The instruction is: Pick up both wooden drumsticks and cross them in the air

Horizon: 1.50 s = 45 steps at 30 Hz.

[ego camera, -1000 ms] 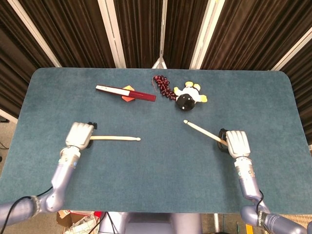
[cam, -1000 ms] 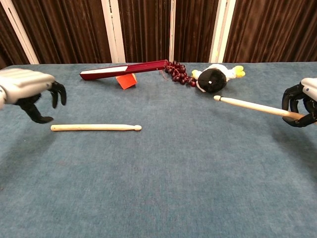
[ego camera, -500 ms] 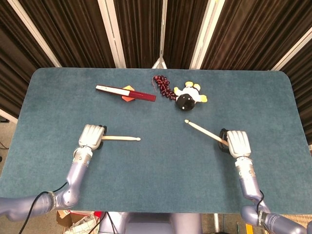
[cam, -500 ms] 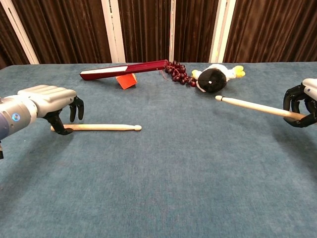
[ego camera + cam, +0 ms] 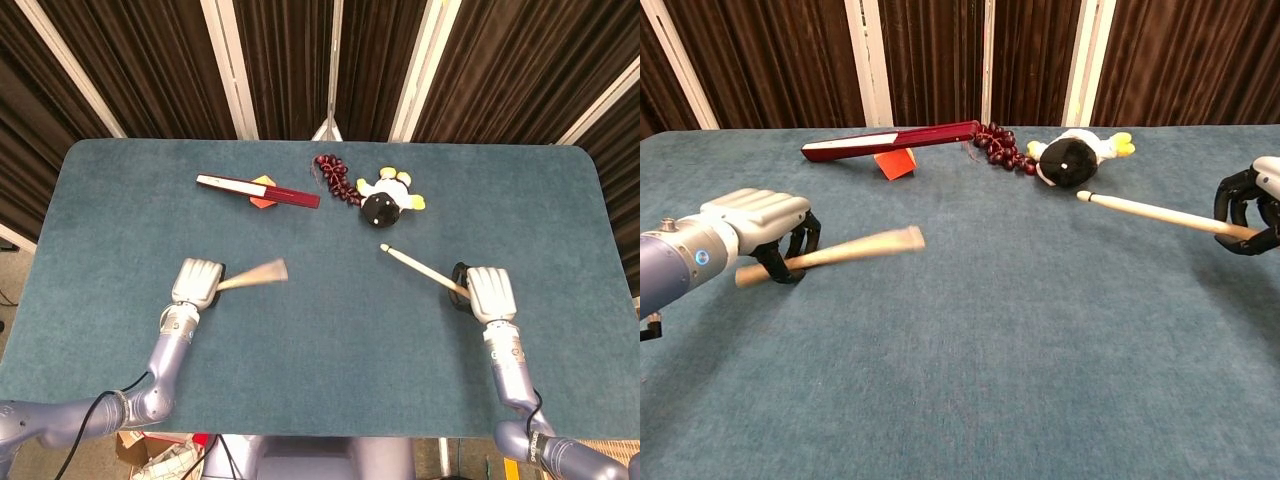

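Observation:
My left hand (image 5: pixel 197 281) (image 5: pixel 758 222) grips the butt end of one wooden drumstick (image 5: pixel 252 276) (image 5: pixel 845 251). That stick is motion-blurred, its tip raised off the teal table (image 5: pixel 320 360) and pointing right. My right hand (image 5: pixel 486 292) (image 5: pixel 1253 205) holds the second drumstick (image 5: pixel 415 266) (image 5: pixel 1150 215) by its butt. This stick is lifted and its tip points up-left toward the plush toy.
At the back of the table lie a red and white stick (image 5: pixel 257 190) resting on an orange block (image 5: pixel 264 200), a string of dark red beads (image 5: pixel 336 179), and a black, white and yellow plush toy (image 5: pixel 388 198). Dark curtains hang behind.
My left hand moved right over the drumstick's butt end, closed on it, and its tip swung up off the table. The right hand's stick barely moved.

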Motion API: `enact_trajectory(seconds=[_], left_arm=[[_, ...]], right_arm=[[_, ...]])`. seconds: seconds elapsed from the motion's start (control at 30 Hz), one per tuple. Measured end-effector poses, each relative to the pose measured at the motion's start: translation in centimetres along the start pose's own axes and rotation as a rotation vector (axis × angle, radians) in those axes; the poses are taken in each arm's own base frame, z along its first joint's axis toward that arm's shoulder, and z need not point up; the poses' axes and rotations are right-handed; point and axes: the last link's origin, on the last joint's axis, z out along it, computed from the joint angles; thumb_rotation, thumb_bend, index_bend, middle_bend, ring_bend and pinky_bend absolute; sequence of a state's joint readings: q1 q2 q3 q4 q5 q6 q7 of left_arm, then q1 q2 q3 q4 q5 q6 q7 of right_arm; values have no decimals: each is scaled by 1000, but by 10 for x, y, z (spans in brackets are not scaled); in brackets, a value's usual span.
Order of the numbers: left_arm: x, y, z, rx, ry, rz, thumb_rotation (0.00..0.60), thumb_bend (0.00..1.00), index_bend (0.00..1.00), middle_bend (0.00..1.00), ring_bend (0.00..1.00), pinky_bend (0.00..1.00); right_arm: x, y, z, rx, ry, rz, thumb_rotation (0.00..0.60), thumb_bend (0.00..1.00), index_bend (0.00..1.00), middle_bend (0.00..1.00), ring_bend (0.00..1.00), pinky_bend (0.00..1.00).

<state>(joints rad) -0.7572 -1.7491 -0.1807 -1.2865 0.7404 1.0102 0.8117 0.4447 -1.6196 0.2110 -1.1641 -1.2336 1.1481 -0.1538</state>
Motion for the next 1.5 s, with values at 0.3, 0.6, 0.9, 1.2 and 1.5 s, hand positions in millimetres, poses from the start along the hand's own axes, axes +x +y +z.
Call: enact_trajectory(seconds=[0.3,0.6,0.9,1.2,1.5], left_arm=[[14,3,-2,-44,111,-39,600,574,639,729,835,944],[57,14,-17,-142,251,-106,600,578,641,730,835,944],[106,39,-36,-240,339,-151,600,578,645,731,835,944],[140,69,-48,-304,396,-174,600,578,648,732,835,944],[146,88,-50,-325,396,-191,600,578,649,732,835,944]], right_arm=[[2,-1,-1,0,7,7,600,501,791,684,773,748],[12,-17,-1,10,35,76,600,501,791,684,773,748],[38,-41,0,57,90,113,600,502,791,684,773,748],[66,-74,-2,114,126,171,600,502,791,684,773,748],[78,-105,-6,154,128,224,600,501,791,684,773,748]])
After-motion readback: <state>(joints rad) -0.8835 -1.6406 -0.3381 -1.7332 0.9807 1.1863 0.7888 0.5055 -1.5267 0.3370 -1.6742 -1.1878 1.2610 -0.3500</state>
